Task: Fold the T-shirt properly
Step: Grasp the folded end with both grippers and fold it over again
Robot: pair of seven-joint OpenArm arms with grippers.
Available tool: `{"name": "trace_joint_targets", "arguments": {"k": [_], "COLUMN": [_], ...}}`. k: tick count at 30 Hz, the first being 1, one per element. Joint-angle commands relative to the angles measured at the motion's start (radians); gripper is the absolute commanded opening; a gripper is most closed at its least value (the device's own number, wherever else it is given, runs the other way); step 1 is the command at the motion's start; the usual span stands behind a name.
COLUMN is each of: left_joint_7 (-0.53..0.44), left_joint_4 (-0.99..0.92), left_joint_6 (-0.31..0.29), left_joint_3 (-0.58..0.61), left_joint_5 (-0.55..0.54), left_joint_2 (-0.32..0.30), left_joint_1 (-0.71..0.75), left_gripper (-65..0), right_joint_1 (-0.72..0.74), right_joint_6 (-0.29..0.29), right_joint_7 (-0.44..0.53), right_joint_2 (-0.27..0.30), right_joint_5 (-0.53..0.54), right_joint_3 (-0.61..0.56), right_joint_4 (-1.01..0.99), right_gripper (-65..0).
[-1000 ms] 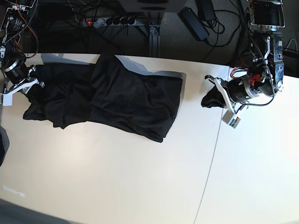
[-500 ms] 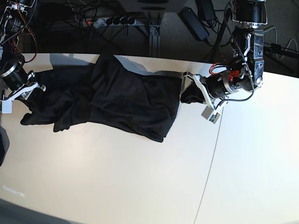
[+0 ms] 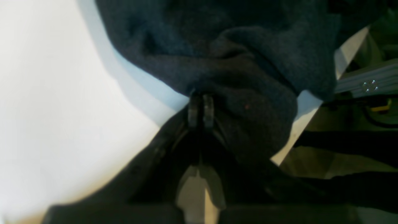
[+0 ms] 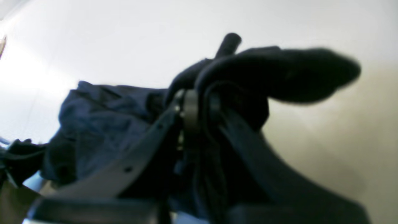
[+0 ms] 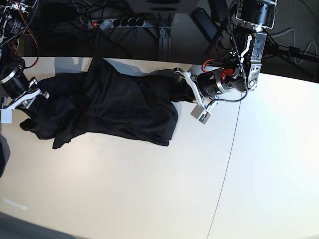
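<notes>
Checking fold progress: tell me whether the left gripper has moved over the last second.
Yes. In the base view the left gripper, shut and empty, has crossed the table seam toward the power strip side, moving over the shirt.

T-shirt lies on table (between both grippers).

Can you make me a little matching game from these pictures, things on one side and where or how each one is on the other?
Things:
1. T-shirt
2. left gripper
3. right gripper
4. power strip

Places or states:
A. pinching cloth at the base view's left end
B. behind the table, red switch lit
C. lying bunched across the table
D. shut and empty at the base view's right end

Pairs: 1-C, 2-D, 3-A, 4-B
</notes>
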Motion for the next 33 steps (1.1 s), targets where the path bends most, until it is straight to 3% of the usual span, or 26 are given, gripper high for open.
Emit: {"name": "trace_joint_targets", "arguments": {"k": [1,5,10,13,22,26,33], "left_joint_7": [0.022,0.025,0.025,0.027,0.029,0.029,0.032], "left_joint_4": [0.005,0.005,0.005,0.005,0.005,0.005,0.005], "left_joint_6": [0.005,0.004,0.004,0.004,0.004,0.004,0.004], "left_joint_3": [0.002,0.003,0.003,0.002,0.003,0.003,0.003], "left_joint_5": [0.020,0.029,0.034,0.035,0.035,0.035,0.034], "left_joint_2": [0.017,0.065,0.097,0.096,0.097,0.097,0.097], "left_joint_1": [-0.005,-0.005,-0.005,-0.005,-0.004,-0.004,0.006], "left_gripper": [-65.0,-65.0,-65.0,-65.0,-65.0,-65.0,-65.0], "right_joint_1": [0.010,0.032,0.069,0.090,0.135,0.157,0.242], "right_joint_6": [0.061,0.060,0.060,0.060,0.051,0.040,0.008], "right_joint_7": [0.021,0.017,0.021,0.020,-0.032,-0.031,-0.031], "right_joint_2": [0.019,0.020,0.041,0.065,0.069,0.066,0.018], "right_joint_5": [0.023,-0.019,-0.127,-0.248,-0.575,-0.670,-0.758], "right_joint_3": [-0.002,-0.077,-0.286,-0.451,-0.845,-0.921,-0.923], "right_joint_4": [0.040,0.130,0.184,0.184,0.184,0.184,0.184], "right_gripper": [-65.0,-65.0,-65.0,-65.0,-65.0,-65.0,-65.0]}}
